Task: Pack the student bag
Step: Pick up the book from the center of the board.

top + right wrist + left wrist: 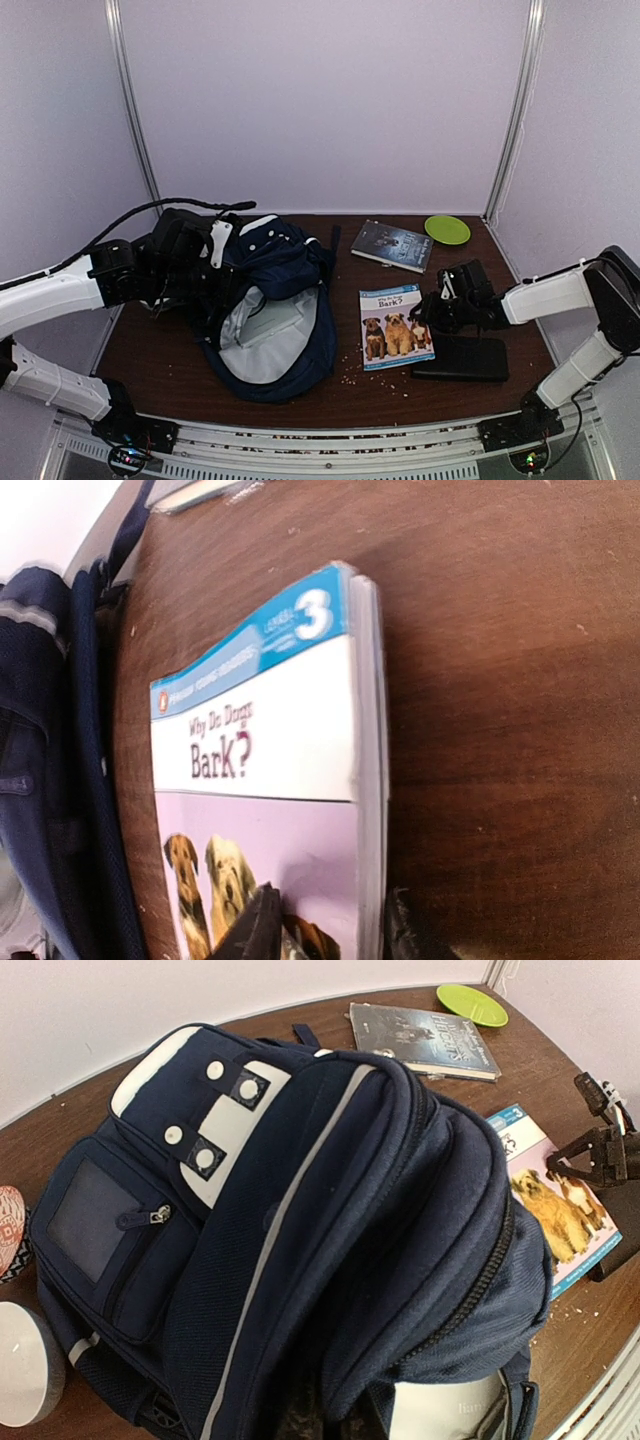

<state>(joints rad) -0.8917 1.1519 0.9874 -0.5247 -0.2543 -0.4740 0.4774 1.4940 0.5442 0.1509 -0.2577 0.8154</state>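
Note:
The student bag [280,300], navy with white stripes and buckle patches, lies open at the table's middle left, its pale lining showing. My left gripper [222,262] is at the bag's upper rim and shut on its fabric. In the left wrist view the bag [330,1210] fills the frame and hides the fingers. A dog picture book [392,325] lies flat to the right of the bag. My right gripper [330,935] straddles the right edge of that book [270,750], one finger on the cover and the other against the edge.
A dark book [393,245] and a green plate [447,230] lie at the back right. A flat black case [462,358] sits under the right arm. A white bowl [20,1360] stands left of the bag. Crumbs dot the brown table [170,350].

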